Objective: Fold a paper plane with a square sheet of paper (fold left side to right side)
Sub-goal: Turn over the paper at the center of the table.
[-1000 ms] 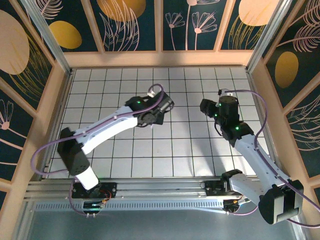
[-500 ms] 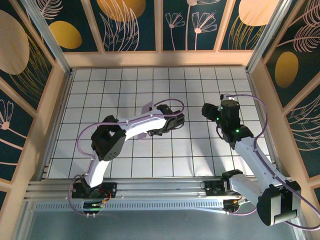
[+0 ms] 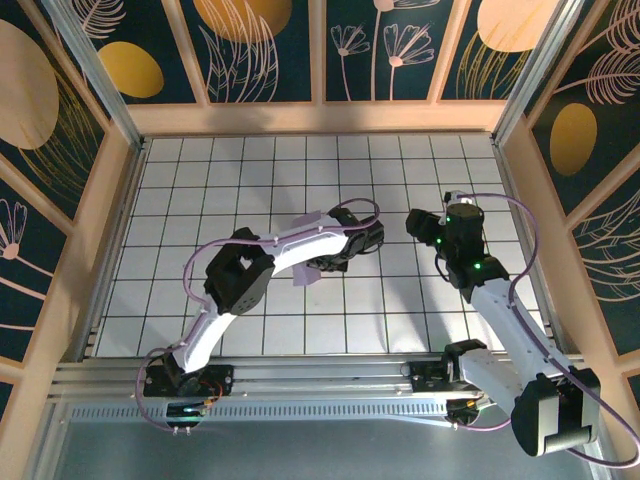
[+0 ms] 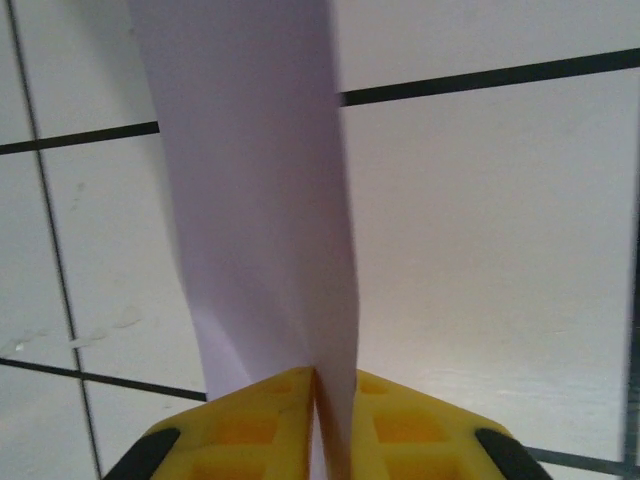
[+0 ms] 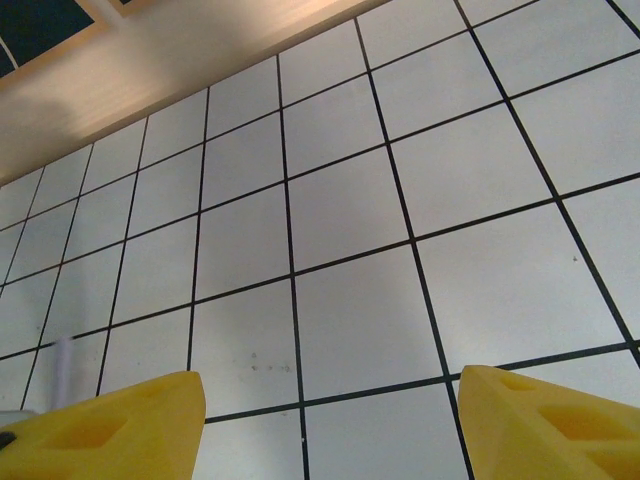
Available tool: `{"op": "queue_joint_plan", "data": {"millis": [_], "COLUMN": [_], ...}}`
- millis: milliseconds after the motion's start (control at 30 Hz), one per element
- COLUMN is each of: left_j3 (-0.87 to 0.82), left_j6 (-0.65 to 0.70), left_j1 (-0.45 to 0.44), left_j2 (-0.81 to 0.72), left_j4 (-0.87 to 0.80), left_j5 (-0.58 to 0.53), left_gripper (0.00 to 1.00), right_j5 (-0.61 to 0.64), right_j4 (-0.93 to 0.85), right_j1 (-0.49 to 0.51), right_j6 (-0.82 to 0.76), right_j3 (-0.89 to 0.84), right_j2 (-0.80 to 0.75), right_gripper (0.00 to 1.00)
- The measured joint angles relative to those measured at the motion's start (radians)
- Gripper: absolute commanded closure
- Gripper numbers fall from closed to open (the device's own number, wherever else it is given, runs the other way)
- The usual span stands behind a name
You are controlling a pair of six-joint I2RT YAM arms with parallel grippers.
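The square sheet of paper (image 3: 304,276) is pale lavender and doubled over. It lies near the middle of the tiled floor, mostly hidden under my left arm. In the left wrist view the sheet of paper (image 4: 250,200) rises as a tall creased strip from between the yellow fingers. My left gripper (image 4: 335,378) is shut on its lower edge and sits mid-floor (image 3: 328,262). My right gripper (image 3: 415,222) hovers open just to the right of it. Its yellow fingertips (image 5: 130,420) stand wide apart over bare tiles, holding nothing. No finished paper plane is in view.
The white grid-tiled floor (image 3: 200,180) is fenced by wooden walls (image 3: 320,117) at the back and on both sides. The left arm's elbow (image 3: 240,275) is bent over the left-centre tiles. Cables loop above both wrists.
My left arm has come down, lowering the paper edge near the middle, and its elbow has folded in. The right gripper has barely shifted.
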Motion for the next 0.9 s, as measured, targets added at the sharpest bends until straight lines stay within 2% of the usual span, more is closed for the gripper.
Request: {"op": "queue_joint_plan", "data": {"millis": [200, 533, 700, 900], "left_j3": [0.048, 0.053, -0.141, -0.499], "left_j6": [0.037, 0.086, 0.092, 0.063], "left_j1": [0.000, 0.026, 0.080, 0.217], "left_j2": [0.020, -0.010, -0.189, -0.478], "left_j4": [0.009, 0.139, 0.337, 0.657], "left_j5": [0.064, 0.229, 0.335, 0.468], "left_gripper": [0.61, 0.47, 0.46, 0.46], "right_j5": [-0.023, -0.114, -0.214, -0.390], "right_j4": [0.007, 0.001, -0.009, 0.010], "right_j1": [-0.003, -0.021, -0.023, -0.022], "right_j6": [0.000, 0.000, 0.008, 0.087], "right_j3": [-0.013, -0.015, -0.011, -0.011], "right_j2": [-0.006, -0.003, 0.033, 0.110], "right_gripper": [0.32, 0.32, 0.38, 0.52]}}
